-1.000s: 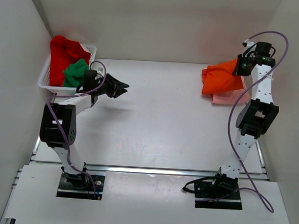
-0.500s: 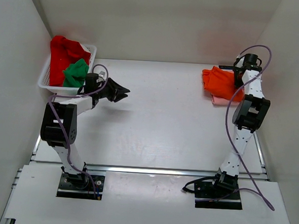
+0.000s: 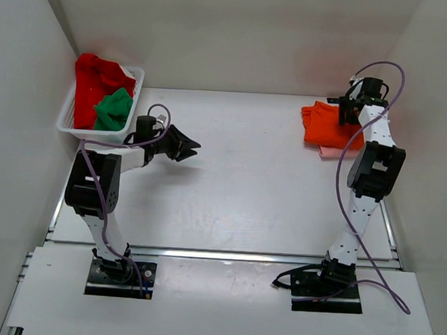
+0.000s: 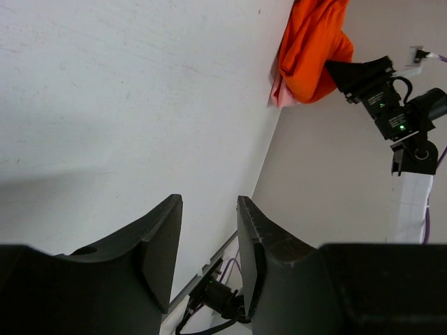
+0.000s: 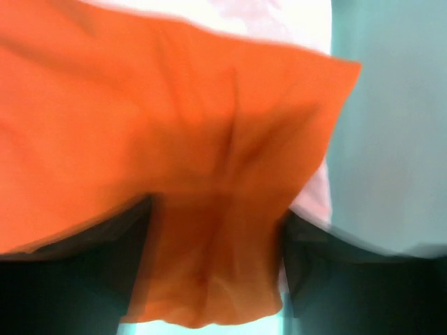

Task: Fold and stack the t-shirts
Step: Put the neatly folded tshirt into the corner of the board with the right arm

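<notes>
T-shirt (image 5: 140, 125) — seemingly just released by right end effector (image 5: 209, 244).

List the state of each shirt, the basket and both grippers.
pink t-shirt: lying flat, bottom of the pile, mostly covered.
orange t-shirt: folded, on top of the pink t-shirt.
white basket: upright, holding two shirts.
red t-shirt: crumpled in the basket.
green t-shirt: bunched in the basket.
left gripper: open, empty.
right gripper: open around orange cloth.
</notes>
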{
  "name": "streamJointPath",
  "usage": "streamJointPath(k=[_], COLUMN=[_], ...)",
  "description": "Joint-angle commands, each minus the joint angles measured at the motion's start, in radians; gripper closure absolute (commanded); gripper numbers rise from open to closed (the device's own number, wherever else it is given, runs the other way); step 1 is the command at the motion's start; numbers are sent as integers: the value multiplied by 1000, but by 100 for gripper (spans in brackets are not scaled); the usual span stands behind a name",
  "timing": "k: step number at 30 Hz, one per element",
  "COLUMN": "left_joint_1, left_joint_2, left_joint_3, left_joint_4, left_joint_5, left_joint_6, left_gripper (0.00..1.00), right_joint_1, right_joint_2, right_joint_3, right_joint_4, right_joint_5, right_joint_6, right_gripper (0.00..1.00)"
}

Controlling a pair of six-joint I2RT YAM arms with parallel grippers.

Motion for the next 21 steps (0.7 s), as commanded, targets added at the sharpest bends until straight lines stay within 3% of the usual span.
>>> streamJointPath(k=[1,3,5,8,10,14,18,19,21], left_joint_1=[-4,-2,4,14,10,-2,-13,-15,-10], left_joint_2=[-37,-47,-58,-76,-87,-122,-153,-158,-191], left_joint_3=[-20,-27,-30,-39,-49,-84,-73,-61,-61], left_joint_4=[2,-10,-18,-30,-30,-38,-163,-229,-301], left_joint_5=[8,7,7,17,14,17,0,-4,-32], left_joint_6=[20,26,37,40,38,49,142,184,244], left_gripper=[52,52,52,51,52,51,47,45,38], right_joint_1=[11,25,40,63,42,20,114,131,148], right_joint_2=[-63,-57,-83,-147,-190,-331,-449,-460,-485], right_joint_3=[47,60,41,1,-29,-221,-425,-451,-483], right_joint_4=[62,49,64,72,65,100,140,135,126], right_joint_5=[-79,2,78,150,132,-109,-63,-57,-64], right_joint_6=[30,32,18,53,217,427,432,441,457], right_gripper=[26,11,6,8,17,22,17,0,0])
